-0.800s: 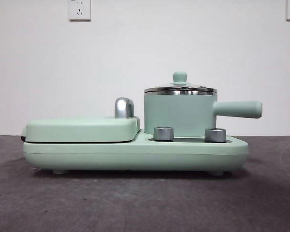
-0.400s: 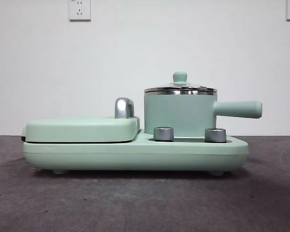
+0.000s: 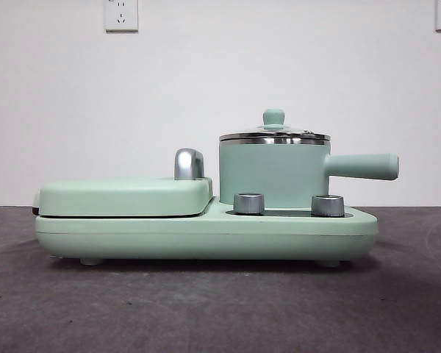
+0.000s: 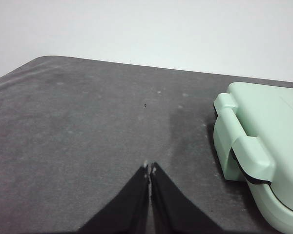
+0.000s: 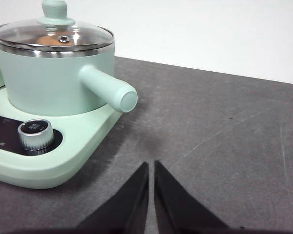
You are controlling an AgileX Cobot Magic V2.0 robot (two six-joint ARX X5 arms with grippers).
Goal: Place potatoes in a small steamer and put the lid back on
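Nothing differs in the front view from half a second or a full second earlier: every item stands where it stood, and no arm shows. On the dark grey table (image 3: 220, 309), the mint-green appliance base (image 3: 206, 235) carries the small steamer (image 3: 273, 175) on its right half, the long side handle (image 3: 361, 166) pointing right. The lid (image 3: 274, 136) sits level on the steel rim, its small knob (image 3: 273, 117) upright. Two silver dials (image 3: 249, 203) stand at the front of the base below the pot. On the left half lies the flat griddle cover (image 3: 125, 196), shut, with its silver handle (image 3: 188, 163) behind it. From this low angle the pot's contents are hidden.

Seen from the left wrist, the left gripper (image 4: 149, 168) hangs over bare table with its jaws pressed together, holding nothing. The hinged end of the griddle cover (image 4: 254, 141) lies just beside it, apart from the jaws.

Seen from the right wrist, the right gripper (image 5: 151, 165) has its jaws nearly together with only a thin slit between them, empty, near the end of the steamer's handle (image 5: 107, 87) but not touching it. Through the glass lid (image 5: 52, 36) this view alone shows the potatoes (image 5: 51, 40), an orange-brown lump inside the steamer (image 5: 49, 80). One dial (image 5: 35, 132) shows on the base's dark panel.
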